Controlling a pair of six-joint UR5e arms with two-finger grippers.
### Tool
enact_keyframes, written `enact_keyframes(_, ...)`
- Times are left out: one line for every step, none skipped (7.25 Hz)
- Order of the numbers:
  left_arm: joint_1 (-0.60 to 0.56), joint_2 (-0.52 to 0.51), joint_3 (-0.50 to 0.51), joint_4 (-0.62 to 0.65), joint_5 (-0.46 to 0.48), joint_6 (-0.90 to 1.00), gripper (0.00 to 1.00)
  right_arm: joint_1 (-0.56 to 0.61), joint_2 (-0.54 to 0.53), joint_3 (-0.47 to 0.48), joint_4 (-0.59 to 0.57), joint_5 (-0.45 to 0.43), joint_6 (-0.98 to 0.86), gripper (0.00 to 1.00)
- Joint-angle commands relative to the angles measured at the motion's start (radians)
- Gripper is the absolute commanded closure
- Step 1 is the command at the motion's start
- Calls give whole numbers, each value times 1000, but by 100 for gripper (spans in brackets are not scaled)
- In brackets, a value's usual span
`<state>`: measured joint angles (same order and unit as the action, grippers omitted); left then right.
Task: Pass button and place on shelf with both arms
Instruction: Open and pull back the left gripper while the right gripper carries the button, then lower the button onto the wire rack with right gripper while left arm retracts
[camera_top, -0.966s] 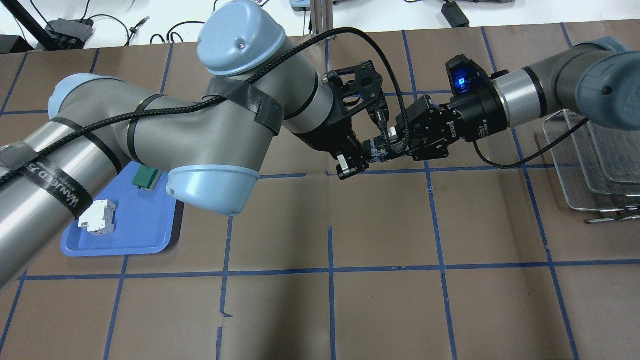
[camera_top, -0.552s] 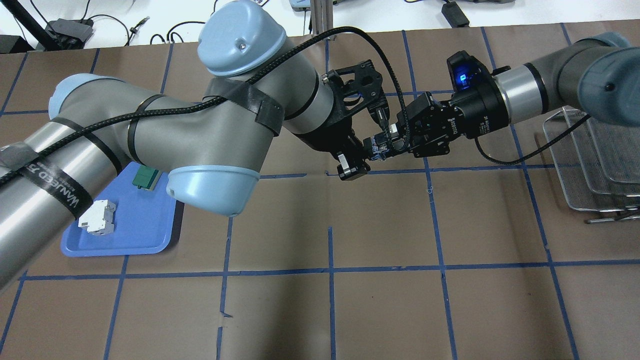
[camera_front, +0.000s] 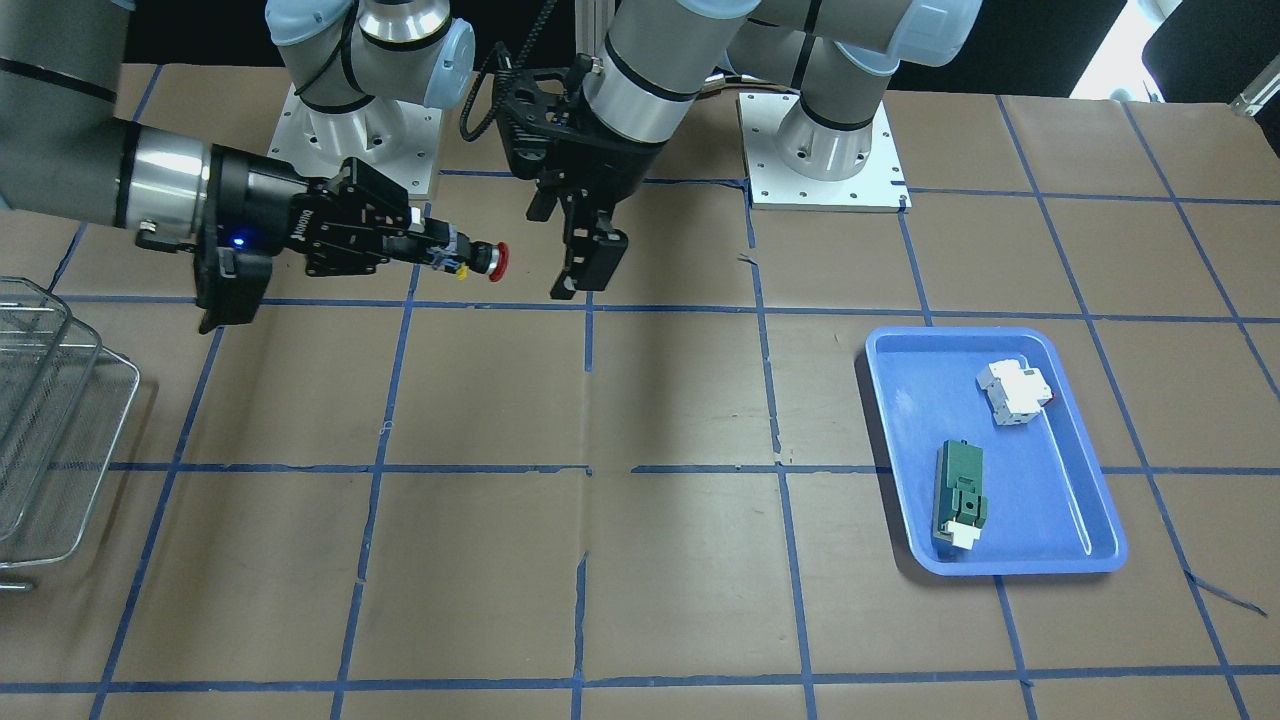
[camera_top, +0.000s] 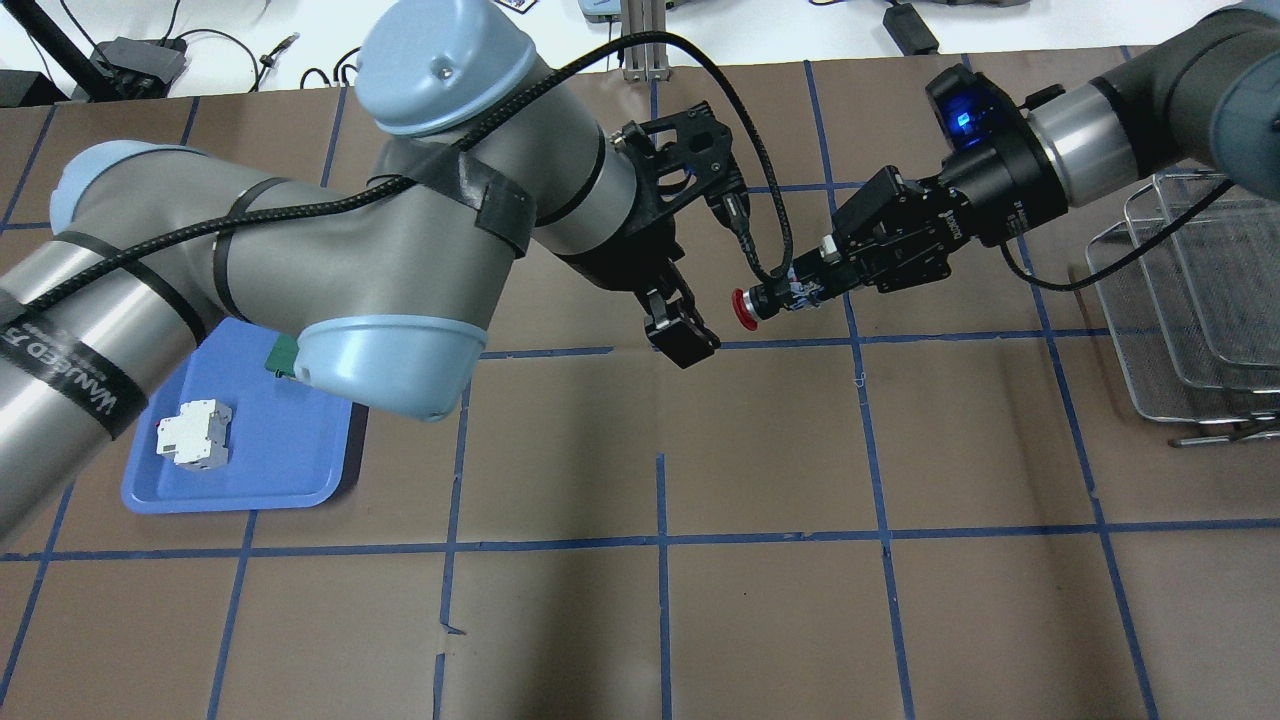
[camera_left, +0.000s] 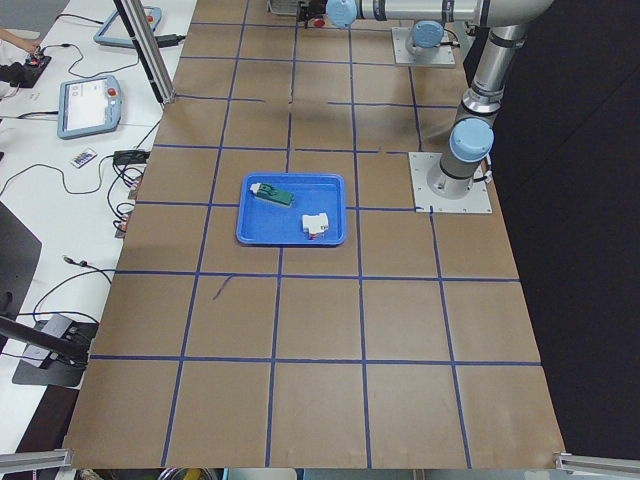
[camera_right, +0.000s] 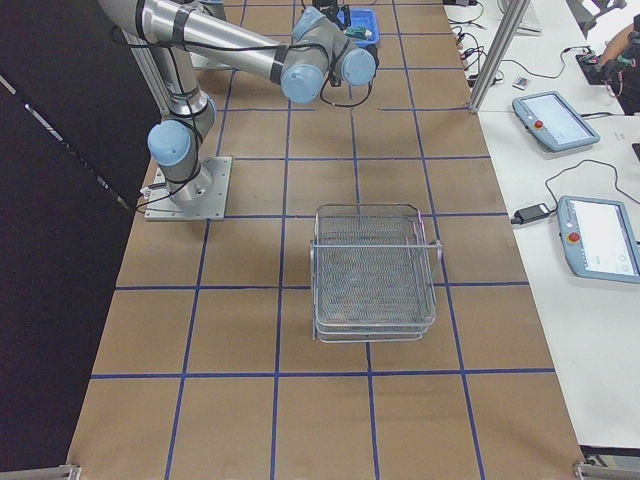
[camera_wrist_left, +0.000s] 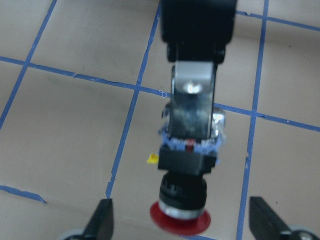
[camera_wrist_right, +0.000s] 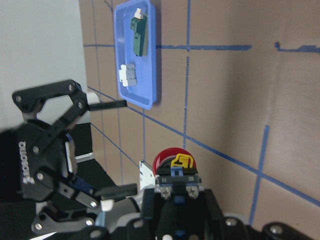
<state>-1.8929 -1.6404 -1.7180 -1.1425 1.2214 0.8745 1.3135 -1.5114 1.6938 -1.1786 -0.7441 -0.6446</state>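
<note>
The button, red cap on a black body, hangs in the air over the table's middle. My right gripper is shut on its body, cap pointing toward my left gripper. The left gripper is open and empty, a short gap from the cap. In the front-facing view the button sits between the right gripper and the left gripper. The left wrist view shows the cap between my spread fingertips. The wire shelf stands at the right edge from overhead, but mid-table in the exterior right view.
A blue tray at the left holds a white breaker block and a green module, which the left arm partly hides from overhead. Brown paper with blue tape lines covers the table.
The left gripper has let go of the button and drawn back to the left. The right gripper has pulled away to the right with the button, so the red cap now shows.
</note>
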Motion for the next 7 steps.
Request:
enact_keyframes(163, 52, 9, -153, 4, -46, 0, -98, -3, -80, -100, -185, -3, 86)
enact_keyframes(181, 100, 15, -280, 100, -128, 0, -150, -9, -88, -218, -284, -3, 84)
enact_keyframes(196, 141, 17, -355, 263, -211, 0, -170, -24, -88, -301, -376, -3, 84)
enact_keyframes(254, 174, 17, -391, 274, -270, 0, -178, -24, -91, -402, -517, -4, 84)
enact_keyframes(337, 192, 18, -396, 279, -419, 0, -192, -21, -86, -505, -687, -38, 84)
enact_keyframes(406, 189, 29, -396, 274, -443, 0, -232, -15, -83, -551, -733, -64, 84)
enact_keyframes(419, 179, 34, -396, 280, -518, 0, -305, 20, -80, -626, -759, -66, 84)
